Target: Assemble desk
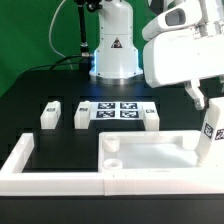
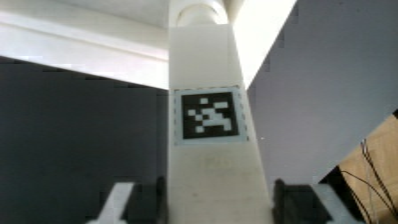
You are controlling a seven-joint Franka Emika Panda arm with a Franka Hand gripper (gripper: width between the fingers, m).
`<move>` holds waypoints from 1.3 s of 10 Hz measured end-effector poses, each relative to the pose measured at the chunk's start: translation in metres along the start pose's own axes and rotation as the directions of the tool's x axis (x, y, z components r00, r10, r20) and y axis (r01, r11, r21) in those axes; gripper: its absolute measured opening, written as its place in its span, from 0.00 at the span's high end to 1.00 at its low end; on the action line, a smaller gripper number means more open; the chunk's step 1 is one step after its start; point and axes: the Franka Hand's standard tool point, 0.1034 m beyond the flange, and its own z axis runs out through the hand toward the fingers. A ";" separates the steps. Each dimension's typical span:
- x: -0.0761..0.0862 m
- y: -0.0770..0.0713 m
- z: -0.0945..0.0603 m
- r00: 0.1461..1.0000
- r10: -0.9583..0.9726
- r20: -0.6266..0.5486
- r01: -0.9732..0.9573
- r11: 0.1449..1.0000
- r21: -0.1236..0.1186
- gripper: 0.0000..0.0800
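Wrist view: gripper [image 2: 206,204] is clamped tight on a leg [image 2: 206,70], tag facing the camera. From the exterior view, that leg is at the panel's [image 1: 150,153] end on the exterior view's right; can't tell if they touch. Three spare legs [image 1: 50,116] sit behind, around the marker board [image 1: 115,110]. Border wall [image 1: 50,181] runs along the front.

arm [image 1: 112,45] | base at middle back of the exterior view; upper links reaching toward the exterior view's right | wrist | large white housing, facing downward | gripper [image 1: 203,100] | pointing down; fingers [image 2: 118,200] set on either side of a leg [image 2: 210,110], apparently clamping it, contact edges blurred; leg running lengthwise between them
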 end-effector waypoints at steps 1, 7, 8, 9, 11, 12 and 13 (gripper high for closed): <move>-0.001 -0.001 0.000 0.999 -0.002 -0.034 0.002 1.000 -0.010 0.64; -0.002 0.001 0.000 0.996 -0.003 -0.086 0.001 1.000 -0.026 0.56; -0.002 0.001 0.000 0.996 -0.003 -0.086 0.001 1.000 -0.026 0.39; -0.002 0.001 0.000 0.996 -0.003 -0.086 0.001 1.000 -0.026 0.23; -0.002 0.001 0.000 0.996 -0.003 -0.086 0.001 1.000 -0.026 0.20; -0.002 0.001 0.000 0.996 -0.003 -0.086 0.001 1.000 -0.026 0.19; -0.002 0.001 0.000 0.996 -0.003 -0.086 0.001 1.000 -0.026 0.19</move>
